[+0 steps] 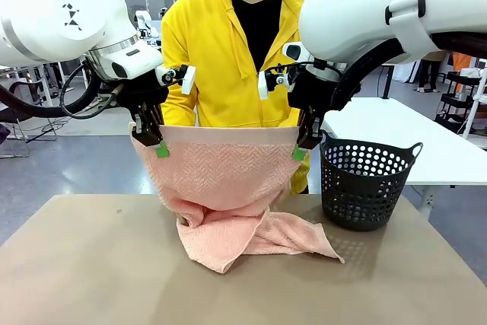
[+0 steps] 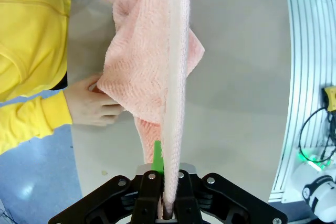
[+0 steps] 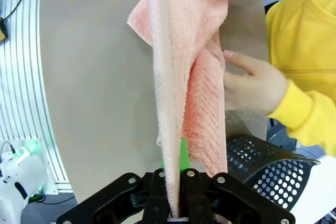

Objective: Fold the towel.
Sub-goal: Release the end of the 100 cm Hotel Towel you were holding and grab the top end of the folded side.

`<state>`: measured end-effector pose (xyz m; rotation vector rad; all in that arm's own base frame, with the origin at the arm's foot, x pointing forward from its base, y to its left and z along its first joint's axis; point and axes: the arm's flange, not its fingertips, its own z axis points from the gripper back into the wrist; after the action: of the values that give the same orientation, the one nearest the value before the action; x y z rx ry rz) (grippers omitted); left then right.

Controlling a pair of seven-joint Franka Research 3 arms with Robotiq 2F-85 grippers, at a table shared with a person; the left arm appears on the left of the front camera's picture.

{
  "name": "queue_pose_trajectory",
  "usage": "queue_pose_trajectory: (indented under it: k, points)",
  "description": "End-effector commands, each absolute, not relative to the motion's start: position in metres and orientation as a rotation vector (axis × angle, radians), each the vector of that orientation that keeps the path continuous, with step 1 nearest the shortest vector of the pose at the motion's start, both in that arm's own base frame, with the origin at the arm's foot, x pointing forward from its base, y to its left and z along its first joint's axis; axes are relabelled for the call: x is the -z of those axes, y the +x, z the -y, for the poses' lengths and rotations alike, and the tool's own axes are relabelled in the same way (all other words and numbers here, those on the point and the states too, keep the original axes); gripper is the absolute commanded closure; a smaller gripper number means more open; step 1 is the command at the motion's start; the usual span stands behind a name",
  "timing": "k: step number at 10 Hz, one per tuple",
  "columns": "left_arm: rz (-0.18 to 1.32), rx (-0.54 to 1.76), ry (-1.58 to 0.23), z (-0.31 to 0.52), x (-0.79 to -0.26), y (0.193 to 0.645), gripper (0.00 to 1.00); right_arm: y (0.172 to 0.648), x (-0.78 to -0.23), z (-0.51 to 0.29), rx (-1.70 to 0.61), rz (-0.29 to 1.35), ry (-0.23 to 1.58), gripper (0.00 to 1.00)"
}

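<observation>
The left gripper (image 1: 160, 144) and right gripper (image 1: 302, 148) were each clamped on a top corner of the pink towel (image 1: 225, 180). Its lower end lay bunched on the table (image 1: 76, 264). A black basket (image 1: 358, 195) stood at the towel's 3 o'clock, and its contents could not be judged through the mesh.

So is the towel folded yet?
Not folded: the towel hangs spread between the left gripper and right gripper, each shut on a top corner, its bottom bunched on the table.
</observation>
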<state>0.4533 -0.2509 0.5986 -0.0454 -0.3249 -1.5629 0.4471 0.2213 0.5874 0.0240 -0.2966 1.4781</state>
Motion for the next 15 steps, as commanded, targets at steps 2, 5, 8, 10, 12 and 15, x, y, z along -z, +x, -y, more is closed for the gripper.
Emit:
queue_pose_trajectory:
  k: [2, 5, 8, 10, 12, 15]
  points:
    - [0.327, 1.567, -0.044, 0.2511, -0.5998, 0.4549, 1.0, 0.4478, -0.5882, -0.2201, -1.478, 0.297, 0.019, 1.0]
    - [0.327, 1.567, -0.044, 0.2511, -0.5998, 0.4549, 1.0, 0.4478, -0.5882, -0.2201, -1.478, 0.297, 0.019, 1.0]
    - [0.327, 1.567, -0.044, 0.2511, -0.5998, 0.4549, 1.0, 0.4478, -0.5882, -0.2201, -1.478, 0.297, 0.019, 1.0]
    - [0.327, 1.567, -0.044, 0.2511, -0.5998, 0.4549, 1.0, 0.4478, -0.5882, -0.2201, -1.478, 0.297, 0.019, 1.0]
    - [0.327, 1.567, -0.044, 0.2511, -0.5998, 0.4549, 1.0, 0.4478, -0.5882, -0.2201, -1.478, 0.297, 0.019, 1.0]
    - [0.327, 1.567, -0.044, 0.2511, -0.5998, 0.4549, 1.0, 0.4478, -0.5882, -0.2201, -1.478, 0.297, 0.019, 1.0]
